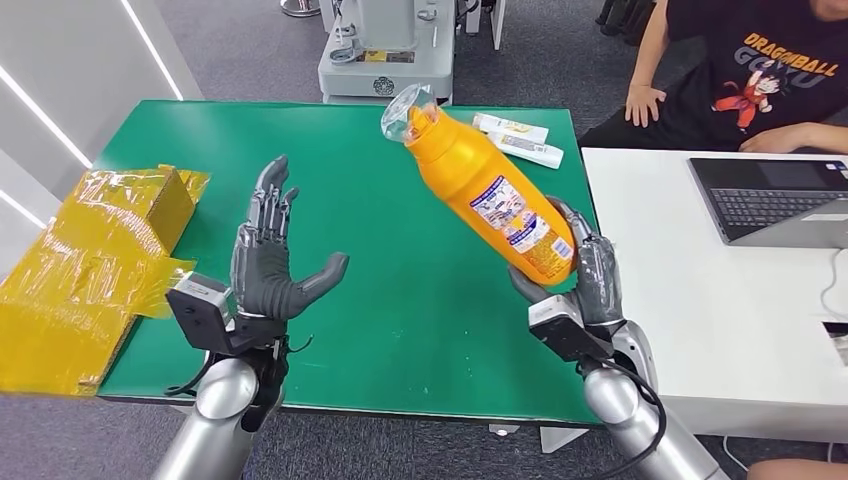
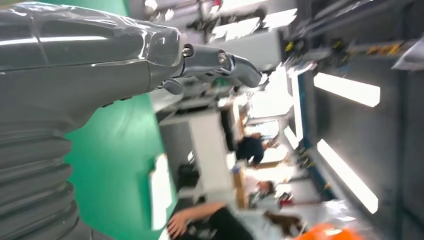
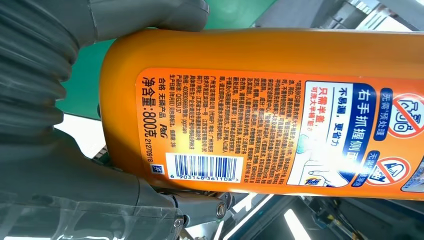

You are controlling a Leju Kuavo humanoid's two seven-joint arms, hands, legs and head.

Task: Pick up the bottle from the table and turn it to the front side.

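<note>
An orange bottle (image 1: 485, 190) with a clear cap is lifted off the green table (image 1: 400, 300), tilted with its cap up and toward the far left. My right hand (image 1: 590, 275) grips its base. The back label with a barcode faces me, and it is large on the bottle (image 3: 260, 115) in the right wrist view, where the right hand (image 3: 60, 150) wraps the bottom. My left hand (image 1: 270, 255) hovers open over the table's left part, palm toward the bottle, fingers spread. The left wrist view has the left hand (image 2: 75, 80) holding nothing.
A cardboard box covered in yellow tape lies on the table's left edge. Two white tubes (image 1: 520, 140) lie at the far right corner. A white table (image 1: 720, 300) with a laptop (image 1: 775, 200) stands at the right, where a person (image 1: 740, 70) sits.
</note>
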